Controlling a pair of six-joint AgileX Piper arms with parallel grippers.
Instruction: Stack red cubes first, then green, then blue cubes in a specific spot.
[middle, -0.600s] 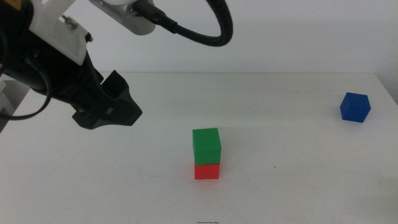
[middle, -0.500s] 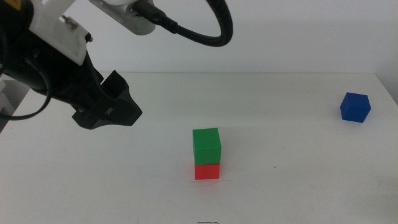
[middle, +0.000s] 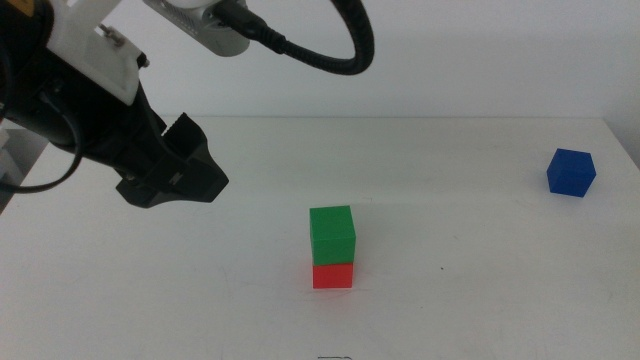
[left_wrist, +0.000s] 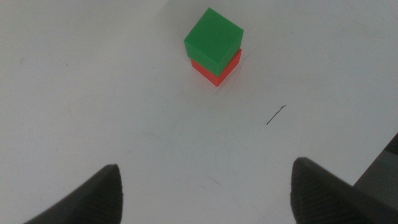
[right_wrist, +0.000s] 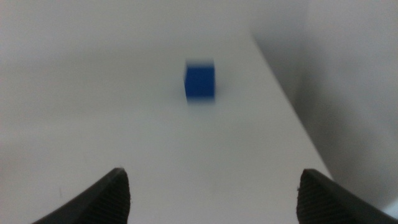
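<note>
Here the green cube (middle: 332, 235) sits squarely on the red cube (middle: 332, 275), the two forming a short stack near the middle of the white counter (middle: 480, 250), a little toward its near side. Bare counter lies all around the stack, with nothing touching it on any side. In the left wrist view the same stack (left_wrist: 213, 45) stands ahead of the jaws, the red cube (left_wrist: 217, 70) showing only as a band beneath the green, and a thin dark mark (left_wrist: 276, 114) lies on the counter beside it.

The left end effector (middle: 190, 160) hangs above the counter's left part, well apart from the stack and raised off the surface. Its jaws stand wide apart and hold nothing, with open white counter between them in its own wrist view.

The blue cube (middle: 571, 172) rests alone far to the right, near the counter's right edge and toward the back, well apart from the stack. A broad stretch of plain counter separates it from the two stacked cubes.

The right end effector (right_wrist: 211, 193) does not show in the middle view. In its wrist view its jaws are spread wide and empty, and the blue cube (right_wrist: 199, 81) lies ahead of them, slightly blurred, close to the counter edge (right_wrist: 280, 93) that runs past it on one side.
</note>
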